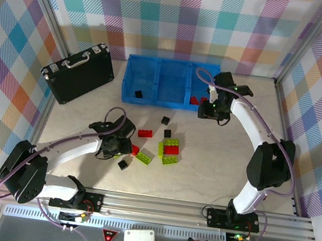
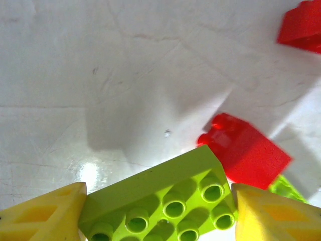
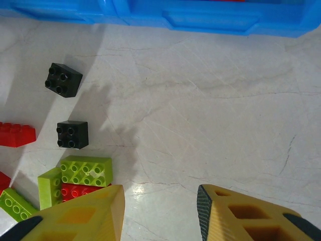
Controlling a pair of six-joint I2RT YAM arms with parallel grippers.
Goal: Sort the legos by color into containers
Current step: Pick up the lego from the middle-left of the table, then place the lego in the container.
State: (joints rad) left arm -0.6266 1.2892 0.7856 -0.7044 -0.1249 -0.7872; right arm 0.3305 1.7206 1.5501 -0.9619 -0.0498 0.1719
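**Legos (image 1: 170, 150) mostly loose on the counter (image 1: 221, 165), 1 lime one in the left jaws**

So the left gripper (image 2: 159, 201) is down low at the near-left edge of the pile. Its jaws are clamped on a lime-green brick (image 2: 150, 193), with 1 yellow finger pressed against each end. Honestly can't tell if the brick is off the counter or sitting on it. A red brick (image 2: 246, 153) sits just beside it, off to the right in the wrist view.

The right gripper (image 3: 159, 198) hangs over bare counter just in front of the blue tray (image 3: 200, 20), toward its right end. The jaws there are apart at a narrowish gap, nothing between them.

The tray has 3 compartments. The left compartment (image 1: 141, 73) has 1 black cube (image 1: 138, 94). The right compartment (image 1: 206, 73) has some red pieces (image 1: 197, 100), too small to count.

Everything else lies on the counter between the tray and the arm bases:
- a pair of black cubes (image 3: 63, 79)
- a lime-and-red clump (image 3: 80, 175)
- a lone red brick (image 1: 144, 133)
- a nearest black cube (image 1: 123, 164)

A black case (image 1: 79, 72) sits left of the tray, apart from it.
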